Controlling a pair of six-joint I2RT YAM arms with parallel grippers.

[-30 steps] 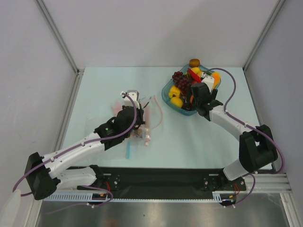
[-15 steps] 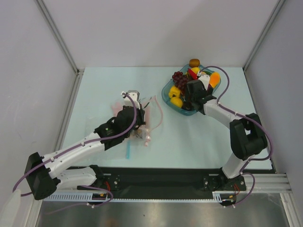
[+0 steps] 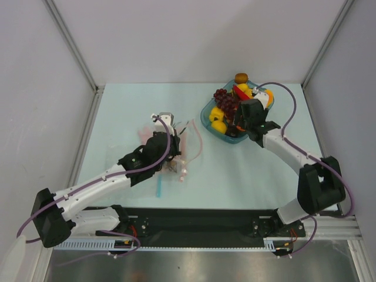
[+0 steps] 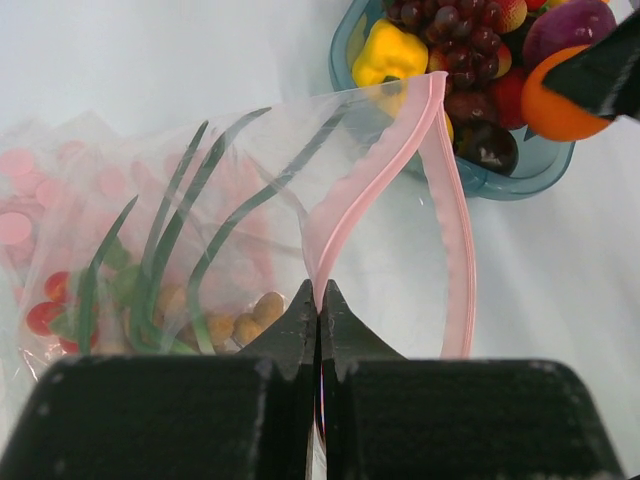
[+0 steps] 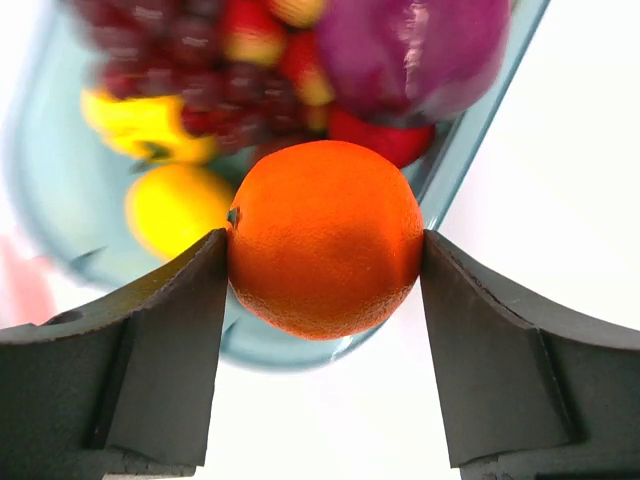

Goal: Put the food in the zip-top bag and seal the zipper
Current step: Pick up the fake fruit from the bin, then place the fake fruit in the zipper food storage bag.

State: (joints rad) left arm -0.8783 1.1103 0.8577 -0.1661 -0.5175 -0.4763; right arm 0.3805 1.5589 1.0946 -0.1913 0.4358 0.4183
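The clear zip-top bag (image 4: pixel 200 220) lies on the table left of the teal tray (image 3: pixel 205 120). My left gripper (image 4: pixel 319 295) is shut on the near side of the pink zipper (image 4: pixel 450 230) and holds the mouth open toward the tray. A tan grape bunch (image 4: pixel 245 320) and a green stalk (image 4: pixel 170 230) lie inside the bag. My right gripper (image 5: pixel 325 250) is shut on the orange (image 5: pixel 325 235) above the tray's near rim (image 5: pixel 300 350). A lemon (image 5: pixel 175 205), dark grapes (image 4: pixel 455 30) and a purple piece (image 5: pixel 410 45) are in the tray.
A light-blue strip (image 3: pixel 158 189) lies on the table by the left arm. A brown piece (image 3: pixel 241 77) sits behind the tray. Metal frame posts and white walls close in the table on the left, right and back.
The right wrist swung left over the tray, then back to the right, and its elbow shifted. The left arm and the bag have not moved.
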